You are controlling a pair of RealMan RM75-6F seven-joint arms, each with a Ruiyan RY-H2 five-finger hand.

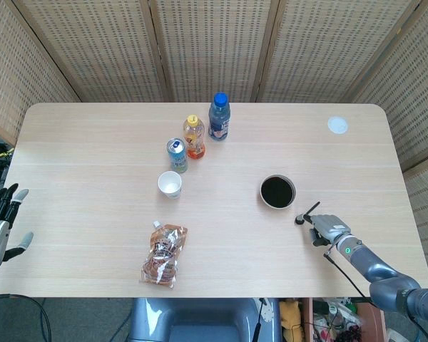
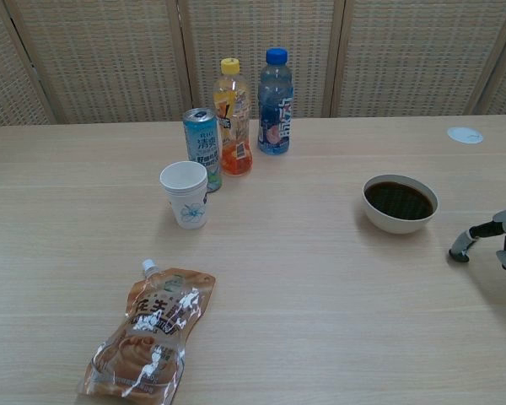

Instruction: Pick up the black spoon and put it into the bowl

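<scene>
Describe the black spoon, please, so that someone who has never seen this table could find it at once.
Start at the white bowl of dark liquid on the table's right half. Just beyond it, toward the near right corner, the right hand rests on the tabletop. The black spoon lies at its fingers, the only thin black thing there.

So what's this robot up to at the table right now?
Its right robot hand is low over the table beside a small black spoon, fingers reaching at it; whether it has a grip yet is unclear. The spoon lies on the wood next to a white bowl with a dark inside, where it is meant to go. The left robot hand waits open at the left edge. A paper cup, can, two bottles and a snack pouch sit untouched.
</scene>
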